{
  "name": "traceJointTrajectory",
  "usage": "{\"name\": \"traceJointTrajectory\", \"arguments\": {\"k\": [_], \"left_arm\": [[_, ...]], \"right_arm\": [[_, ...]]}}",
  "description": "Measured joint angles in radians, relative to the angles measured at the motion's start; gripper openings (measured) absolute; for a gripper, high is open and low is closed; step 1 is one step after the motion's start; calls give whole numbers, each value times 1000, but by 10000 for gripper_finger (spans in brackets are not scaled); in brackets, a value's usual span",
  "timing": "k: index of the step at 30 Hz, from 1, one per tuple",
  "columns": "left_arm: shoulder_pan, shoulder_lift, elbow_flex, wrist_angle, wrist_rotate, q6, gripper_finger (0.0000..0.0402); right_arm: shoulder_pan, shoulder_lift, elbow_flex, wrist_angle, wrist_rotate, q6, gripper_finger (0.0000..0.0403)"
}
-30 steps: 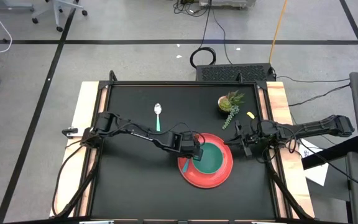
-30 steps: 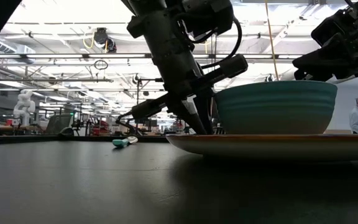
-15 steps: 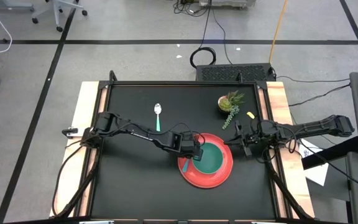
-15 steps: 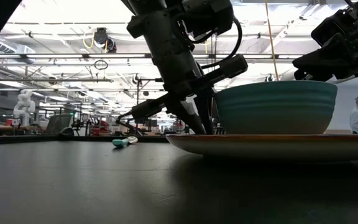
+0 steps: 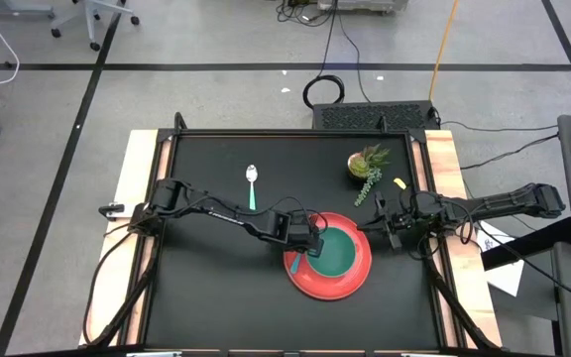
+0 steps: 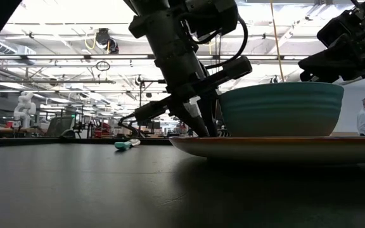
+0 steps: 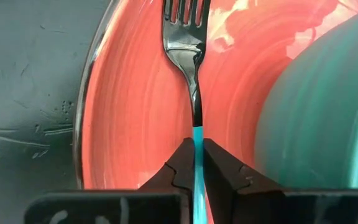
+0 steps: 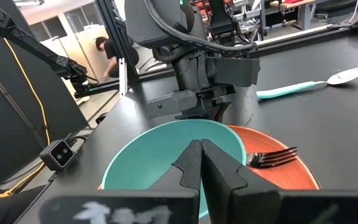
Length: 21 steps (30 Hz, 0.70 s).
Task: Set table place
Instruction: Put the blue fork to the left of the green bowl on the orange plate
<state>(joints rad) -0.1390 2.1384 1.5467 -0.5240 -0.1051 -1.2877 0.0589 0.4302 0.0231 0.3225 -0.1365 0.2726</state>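
— Nothing has shifted that we can see since the earlier frames: both arms and every piece on the tabletop (image 5: 216, 288) sit as they did. At most the left hand's (image 7: 197, 155) grip on the fork (image 7: 188, 37) looks a touch looser.

— Where do we stand, then?

— Our left hand is low over the near-left rim of the plate (image 5: 305, 283), fingers narrow around the fork's teal handle. The tines lie on the red plate, just beside the bowl (image 5: 337, 250), which sits on the plate. The spoon (image 5: 252, 184) lies well apart, toward the far side of the tabletop. Our right hand (image 8: 202, 163) waits shut, empty, just beside the plate's right edge.

— What could go wrong?

— The fork rests on the plate's sloped rim. If we let go here, it may slide inward against the bowl, or tip off the rim onto the tabletop, handle first. We also judge a fork left on the plate a poor place setting; it likely belongs beside it.

— And on lifting away?

— A finger could catch the handle and drag the fork, or nudge the plate, since the hand hangs so close to the rim.
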Motion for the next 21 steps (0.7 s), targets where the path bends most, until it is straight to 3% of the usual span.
{"name": "traceJointTrajectory", "arguments": {"k": [13,21], "left_arm": [[-7,0,0,-1,-3,-1,94],[-7,0,0,-2,-3,-4,98]], "right_arm": [[0,0,0,0,0,0,0],[0,0,0,0,0,4,0]]}}
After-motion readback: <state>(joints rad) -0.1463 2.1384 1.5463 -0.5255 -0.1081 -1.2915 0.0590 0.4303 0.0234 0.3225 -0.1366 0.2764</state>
